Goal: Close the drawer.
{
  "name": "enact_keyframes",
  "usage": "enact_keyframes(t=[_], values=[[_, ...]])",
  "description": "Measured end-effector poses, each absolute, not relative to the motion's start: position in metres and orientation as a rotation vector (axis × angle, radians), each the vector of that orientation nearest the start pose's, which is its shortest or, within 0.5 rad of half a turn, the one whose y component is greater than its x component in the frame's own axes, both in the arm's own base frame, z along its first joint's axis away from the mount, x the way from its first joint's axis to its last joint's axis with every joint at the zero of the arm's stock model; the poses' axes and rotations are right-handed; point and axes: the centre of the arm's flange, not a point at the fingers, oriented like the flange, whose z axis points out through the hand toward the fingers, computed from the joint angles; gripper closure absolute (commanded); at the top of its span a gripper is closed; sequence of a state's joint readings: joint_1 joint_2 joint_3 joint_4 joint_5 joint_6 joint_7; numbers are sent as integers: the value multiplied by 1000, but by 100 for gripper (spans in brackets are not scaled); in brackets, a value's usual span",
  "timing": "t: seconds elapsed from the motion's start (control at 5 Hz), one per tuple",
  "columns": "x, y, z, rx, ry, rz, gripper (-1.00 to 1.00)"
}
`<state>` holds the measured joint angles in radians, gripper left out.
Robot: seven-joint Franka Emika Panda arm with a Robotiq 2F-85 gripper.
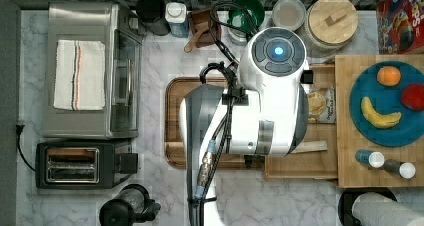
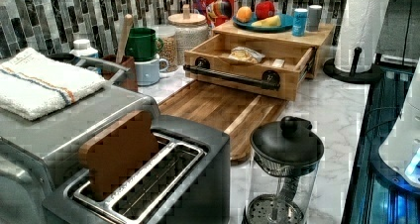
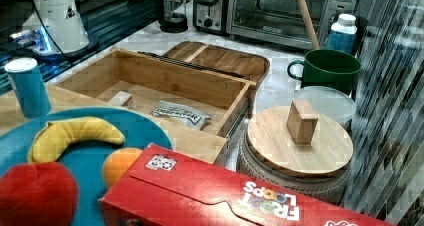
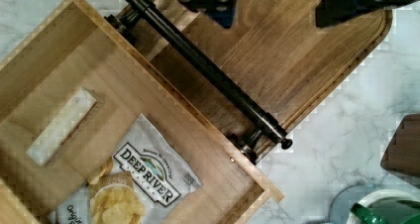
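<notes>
Drawer (image 4: 129, 105) stood pulled open at centre-left of the wrist view, holding a chip bag (image 4: 143, 177) and a pale block (image 4: 62, 127). Its black bar handle (image 4: 208, 70) ran diagonally just below the gripper (image 4: 277, 3) at top edge. Fingers (image 4: 208, 1) spread apart, grasping nothing, over the dark board (image 4: 302, 65).

Kitchen counter, domestic in type. Evidence: white marble-pattern worktop (image 1: 155, 111); tiled backsplash (image 2: 44, 16) in grey and black strips; toaster oven (image 1: 92, 68) with folded towel (image 1: 79, 74) on top; two-slot toaster (image 1: 75, 164); French press (image 2: 285, 172); paper-towel roll (image 2: 364, 26) on stand; green mug (image 3: 327, 68); cereal box (image 3: 235, 196); blue plate (image 1: 387, 106) bearing banana, orange and red fruit.
</notes>
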<state>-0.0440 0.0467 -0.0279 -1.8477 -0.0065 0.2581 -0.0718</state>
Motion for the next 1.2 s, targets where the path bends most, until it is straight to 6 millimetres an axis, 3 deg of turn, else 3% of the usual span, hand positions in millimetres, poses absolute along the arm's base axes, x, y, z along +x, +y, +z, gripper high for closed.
enact_keyframes(t=[0.4, 0.6, 0.8, 1.0, 1.2], values=[[568, -43, 480, -2941, 1212, 113, 100], [569, -45, 474, -2942, 1217, 124, -100], [571, -49, 470, -2980, 1055, 7, -100], [567, -49, 465, -3037, 773, -264, -100], [545, -46, 453, -3089, 521, -352, -100]])
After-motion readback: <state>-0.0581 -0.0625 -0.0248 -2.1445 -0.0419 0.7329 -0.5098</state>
